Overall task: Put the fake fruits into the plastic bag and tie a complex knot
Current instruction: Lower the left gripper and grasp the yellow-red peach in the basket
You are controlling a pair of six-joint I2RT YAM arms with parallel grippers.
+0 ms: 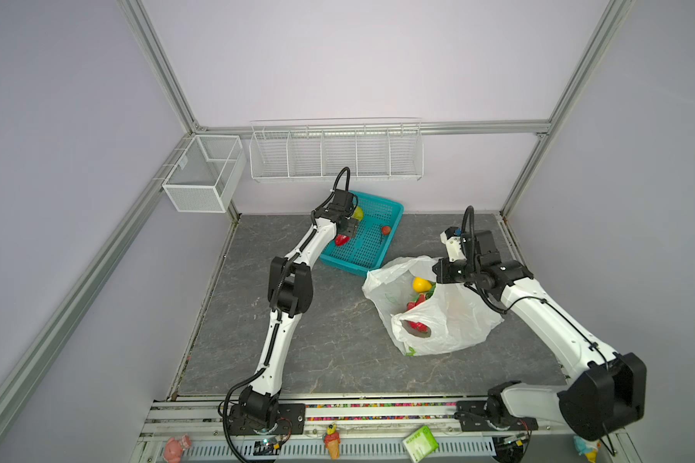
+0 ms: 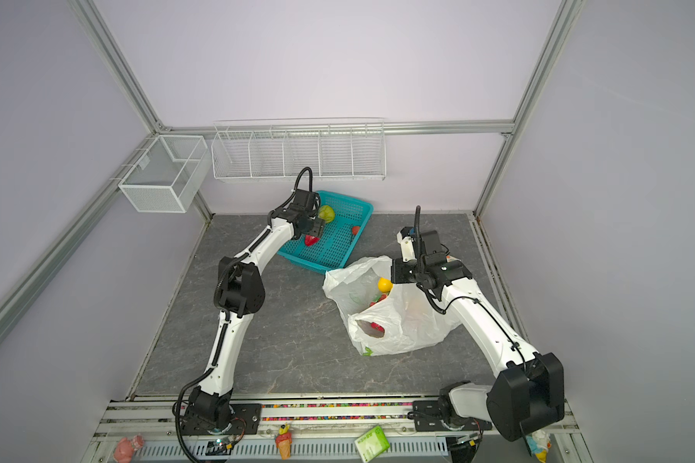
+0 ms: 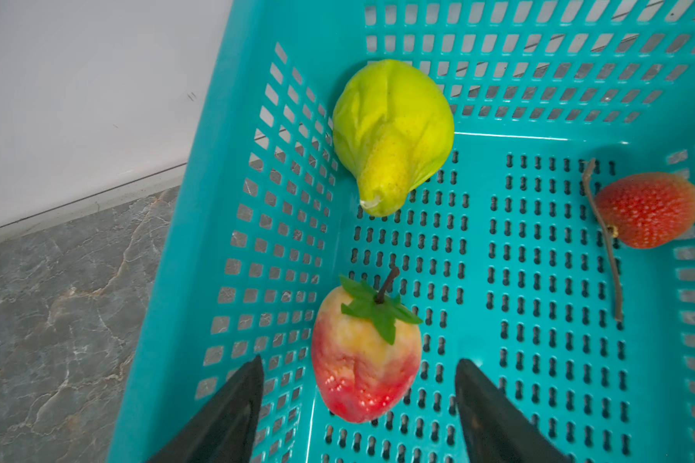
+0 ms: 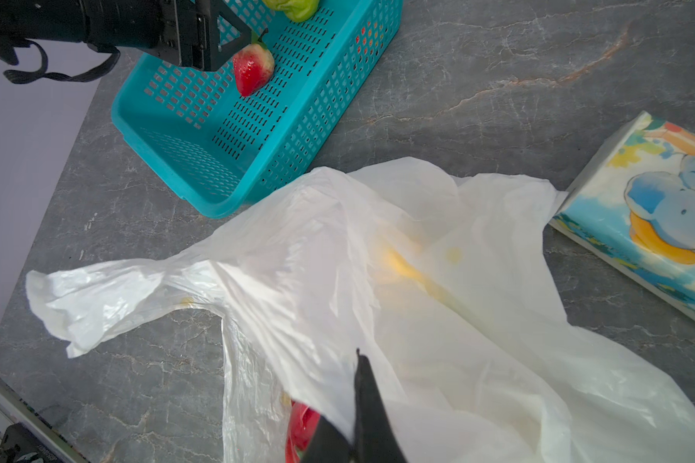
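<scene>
— Plastic bag [image 1: 450, 320]: where is it?
— Slumped on the bench [image 1: 297, 352], mouth open, a lemon [image 1: 419, 284] inside, just beside the teal basket [image 1: 372, 256].
— And the arms?
— Right arm folds low, right claw [image 4: 358, 360] clenched on the bag's film. Left arm stretches over the basket, left claw [image 3: 360, 362] released, straddling a strawberry [image 3: 362, 385].

grey marbled table [image 1: 318, 352] carries a teal basket [image 1: 368, 246] by the back wall, the bag [image 1: 454, 320] just in front of it, and a cartoon packet [image 4: 650, 216] beside the bag.
</scene>
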